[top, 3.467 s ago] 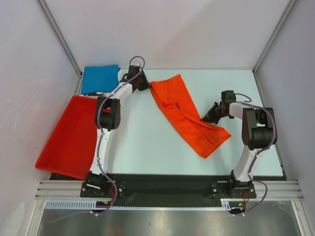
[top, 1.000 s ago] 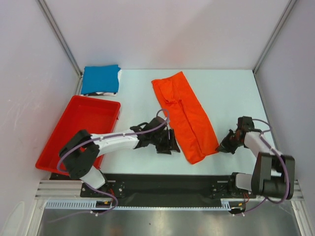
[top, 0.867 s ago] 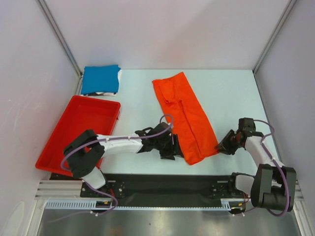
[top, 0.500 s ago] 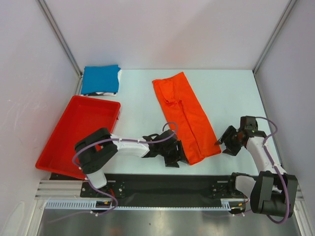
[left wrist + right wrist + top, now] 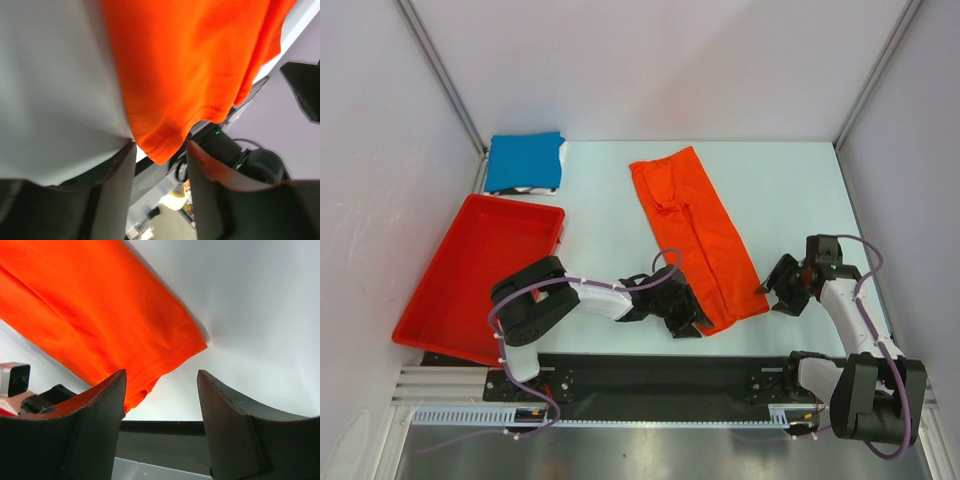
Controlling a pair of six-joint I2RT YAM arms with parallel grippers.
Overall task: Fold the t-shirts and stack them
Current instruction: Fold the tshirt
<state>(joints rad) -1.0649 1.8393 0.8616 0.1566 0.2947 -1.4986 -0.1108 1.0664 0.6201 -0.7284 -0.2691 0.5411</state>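
At the near end of the orange t-shirt (image 5: 695,235): both pincers spread, neither gripping
The left gripper (image 5: 159,167) has its jaws parted with the shirt's near-left hem corner between them; the right gripper (image 5: 161,390), open wider, faces the near-right corner. The shirt lies folded lengthwise on the table (image 5: 790,190)

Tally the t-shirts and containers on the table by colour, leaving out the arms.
orange t-shirt: 1
blue t-shirt: 1
red bin: 1
Total: 3
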